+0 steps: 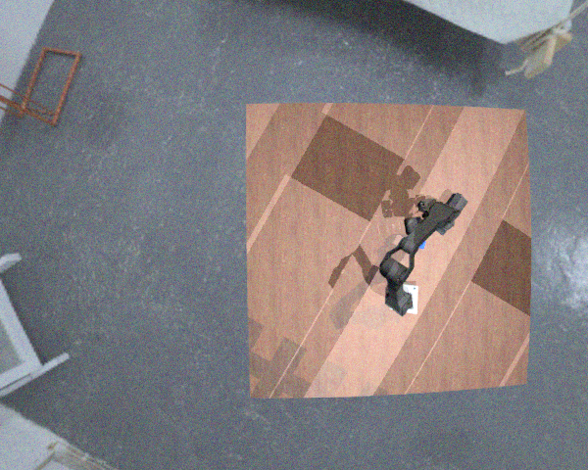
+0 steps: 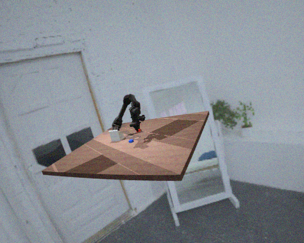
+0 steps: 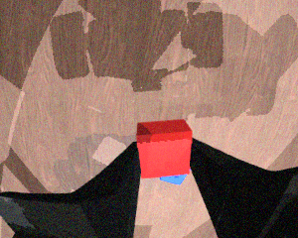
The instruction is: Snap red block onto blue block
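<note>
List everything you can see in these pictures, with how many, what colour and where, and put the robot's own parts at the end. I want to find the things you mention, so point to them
Red block [image 2: 139, 130] [image 3: 165, 158]: one, red, between the gripper's fingers
Blue block [image 1: 422, 245] [image 2: 131, 140] [image 3: 174, 178]: one, blue, on the table
Table [image 1: 310, 243] [image 2: 157, 159] [image 3: 174, 208]: one, brown wood patterned, under the arm
White block-like stand [image 1: 415, 305] [image 2: 116, 136]: one, white, at the arm's foot
Standing mirror [image 2: 218, 146]: one, white frame, behind the table
Plants: green, beside the mirror, number unclear
Door [image 2: 55, 104]: one, whitish, behind the table
Wire frame: orange-brown, on the floor side in the top view
Arm [image 1: 428, 227] [image 2: 122, 112]: one, black, over the table
Gripper [image 2: 138, 130] [image 3: 163, 146]: one, black, shut on the red block
</note>
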